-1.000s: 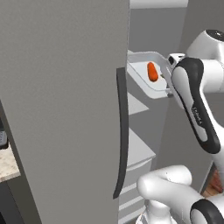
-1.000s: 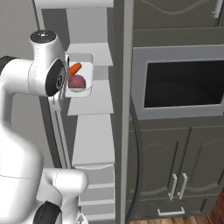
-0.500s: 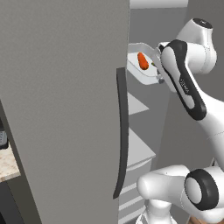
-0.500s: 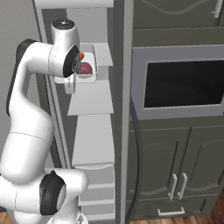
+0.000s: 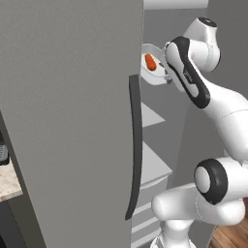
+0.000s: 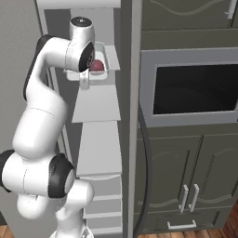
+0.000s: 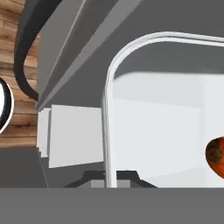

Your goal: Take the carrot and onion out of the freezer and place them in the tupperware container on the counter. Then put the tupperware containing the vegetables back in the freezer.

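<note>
The freezer stands open, its grey door (image 5: 68, 121) with the long dark handle (image 5: 135, 145) swung toward me. My gripper (image 7: 109, 179) is shut on the rim of the tupperware container (image 7: 107, 109), one fingertip (image 7: 94, 177) on each side of the wall. The container (image 5: 156, 79) hangs high in the freezer above the pale shelves (image 6: 95, 104). The orange carrot (image 5: 150, 62) lies in it, as does the dark red onion (image 6: 96, 66). In the hand view the carrot (image 7: 216, 155) shows at the right edge. The wrist covers the gripper (image 6: 83, 79) in the right base view.
Freezer drawers (image 6: 97, 195) sit below the shelves. A built-in oven (image 6: 195, 88) and dark cabinets (image 6: 186, 176) stand right of the freezer. A corner of the beige counter (image 5: 9, 181) shows at the far left. Wooden floor (image 5: 232, 237) lies below.
The arm has raised the tupperware container with the carrot and onion, carrying it higher and deeper into the freezer. The gripper has stayed shut on its rim.
</note>
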